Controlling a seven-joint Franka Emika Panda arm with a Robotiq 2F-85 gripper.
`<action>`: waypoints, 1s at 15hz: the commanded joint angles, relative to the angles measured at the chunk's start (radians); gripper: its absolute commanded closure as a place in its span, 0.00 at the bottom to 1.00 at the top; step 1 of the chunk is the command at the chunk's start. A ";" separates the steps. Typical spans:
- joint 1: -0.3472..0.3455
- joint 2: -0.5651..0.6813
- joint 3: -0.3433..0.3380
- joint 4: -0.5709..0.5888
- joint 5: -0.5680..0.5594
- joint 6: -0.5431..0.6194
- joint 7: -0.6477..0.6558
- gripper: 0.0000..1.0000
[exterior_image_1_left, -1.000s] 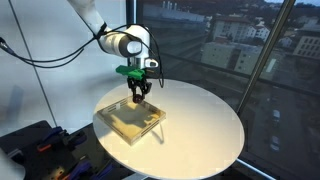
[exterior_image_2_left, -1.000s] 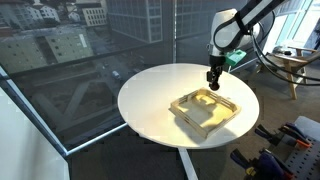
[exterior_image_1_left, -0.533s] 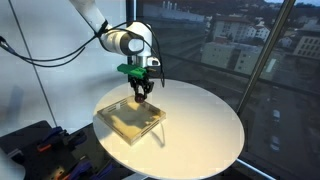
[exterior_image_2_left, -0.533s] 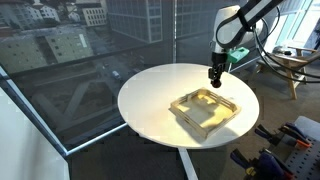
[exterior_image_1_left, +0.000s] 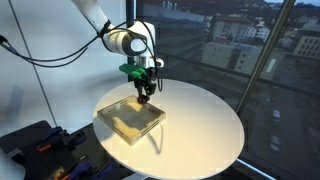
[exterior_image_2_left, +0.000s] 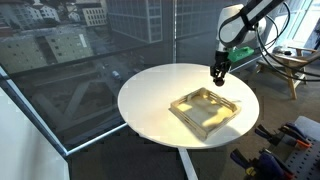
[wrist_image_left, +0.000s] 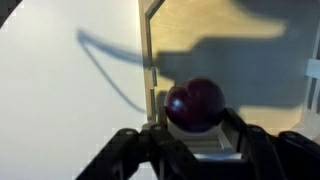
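Off to the left of the claw in the wrist view, the white tabletop (wrist_image_left: 60, 90) is lying bare, with the arm's thin shadow slanting across it. Moving right, the upright wall of the shallow tray (wrist_image_left: 150, 55) is running straight away from the claw, just ahead of its left side.

Now the claw (wrist_image_left: 197, 138) itself: it is gripping a dark red ball (wrist_image_left: 194, 103), closed in snug on both sides, with the ball sitting right at its tip. Under the ball and to its right the tan floor of the tray is showing, so the ball is hanging over the tray, just inside that wall.

In both exterior views the claw (exterior_image_1_left: 146, 97) (exterior_image_2_left: 217, 75) is pointing straight down and hovering above the tray's far corner, apart from it. The ball is small but can be picked out there. The tray (exterior_image_1_left: 160, 122) (exterior_image_2_left: 176, 108) is lying flat below the claw, spreading mostly to its left.

To the right of the claw, the round tabletop (exterior_image_1_left: 205, 120) is stretching out towards the window glass (exterior_image_1_left: 250, 50), with city buildings showing through it.
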 joint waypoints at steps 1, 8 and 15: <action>-0.004 -0.006 -0.016 0.021 -0.018 -0.039 0.073 0.67; -0.025 0.019 -0.046 0.047 -0.007 -0.041 0.131 0.67; -0.060 0.060 -0.063 0.089 0.009 -0.034 0.132 0.67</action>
